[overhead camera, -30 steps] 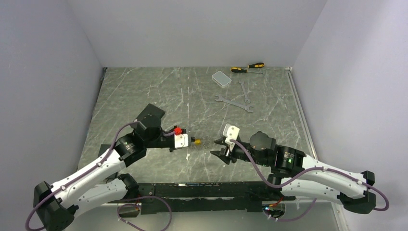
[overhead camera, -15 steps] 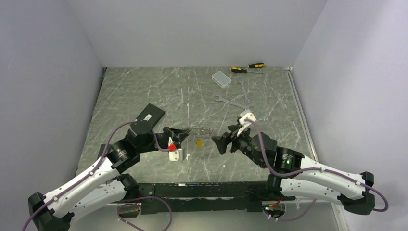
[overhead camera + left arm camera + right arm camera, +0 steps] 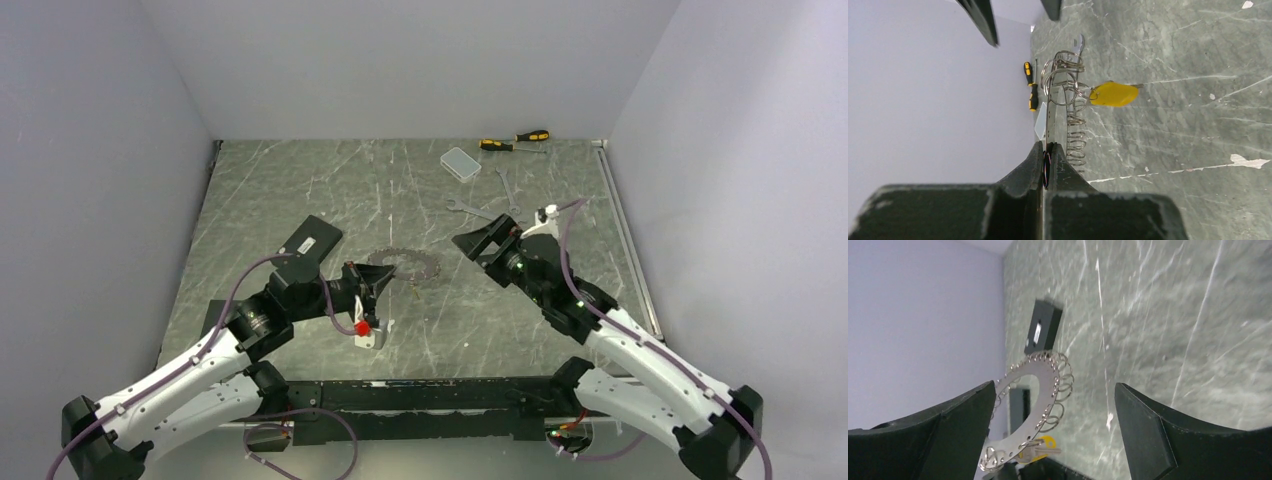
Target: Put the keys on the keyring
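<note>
The keyring point(image 3: 407, 264) is a flat silver ring with several small wire loops round its rim. My left gripper point(image 3: 379, 282) is shut on its edge and holds it above the table; the left wrist view shows it edge-on between the closed jaws point(image 3: 1047, 152). A key with a yellow head point(image 3: 1113, 94) hangs from a loop at the ring's far end. It also shows in the right wrist view point(image 3: 1046, 447), under the ring point(image 3: 1035, 385). My right gripper point(image 3: 479, 244) is open and empty, raised to the right of the ring, its jaws wide apart point(image 3: 1055, 385).
Two yellow-and-black screwdrivers point(image 3: 515, 140), a clear plastic box point(image 3: 460, 163) and silver wrenches point(image 3: 487, 213) lie at the back right of the green marbled table point(image 3: 300, 190). White walls close in the left, back and right sides.
My right gripper has drawn away from the ring, back and to the right, with its jaws open. My left gripper has turned the ring, and the yellow key now hangs from it.
</note>
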Controlling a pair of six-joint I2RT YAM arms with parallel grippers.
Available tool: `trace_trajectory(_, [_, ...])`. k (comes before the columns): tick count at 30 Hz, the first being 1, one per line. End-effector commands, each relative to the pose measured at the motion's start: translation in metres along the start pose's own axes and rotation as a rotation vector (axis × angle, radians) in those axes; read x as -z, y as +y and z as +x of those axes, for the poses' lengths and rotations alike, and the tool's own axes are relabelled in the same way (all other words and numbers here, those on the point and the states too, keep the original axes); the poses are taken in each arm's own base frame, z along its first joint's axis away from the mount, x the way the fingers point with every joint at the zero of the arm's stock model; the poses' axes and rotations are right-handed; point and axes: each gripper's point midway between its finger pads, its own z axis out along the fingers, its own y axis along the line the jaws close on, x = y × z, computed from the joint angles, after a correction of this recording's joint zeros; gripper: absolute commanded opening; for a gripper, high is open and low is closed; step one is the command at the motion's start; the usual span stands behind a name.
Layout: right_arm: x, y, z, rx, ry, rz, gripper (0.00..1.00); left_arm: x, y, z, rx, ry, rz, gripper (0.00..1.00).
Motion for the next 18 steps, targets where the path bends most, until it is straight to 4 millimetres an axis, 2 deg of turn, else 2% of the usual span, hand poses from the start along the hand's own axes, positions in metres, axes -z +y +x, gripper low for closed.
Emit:
trace_trajectory(1, [-0.007,0.032,0.026,-0.21,0.193,-0.144,0.93,0.002,0.031,-0.014,-0.144,-0.036,-0.097,0.0])
trace_trajectory(5, [-0.019,0.031,0.041,-0.24,0.277,-0.147,0.93,0.003,0.033,-0.015,-0.167,-0.028,-0.108,0.0])
trace_trajectory(7, [-0.023,0.036,0.045,-0.262,0.293,-0.189,0.92,0.002,0.031,-0.014,-0.166,-0.026,-0.106,0.0])
trace_trajectory(11, [-0.031,0.04,0.051,-0.3,0.322,-0.219,0.83,0.003,0.034,-0.017,-0.16,-0.042,-0.137,0.0])
trace_trajectory(14, [-0.036,0.044,0.056,-0.311,0.352,-0.242,0.71,0.002,0.033,-0.018,-0.158,-0.046,-0.138,0.0])
trace_trajectory(18, [-0.043,0.047,0.055,-0.273,0.345,-0.246,0.47,0.003,0.03,-0.018,-0.155,-0.049,-0.138,0.0])
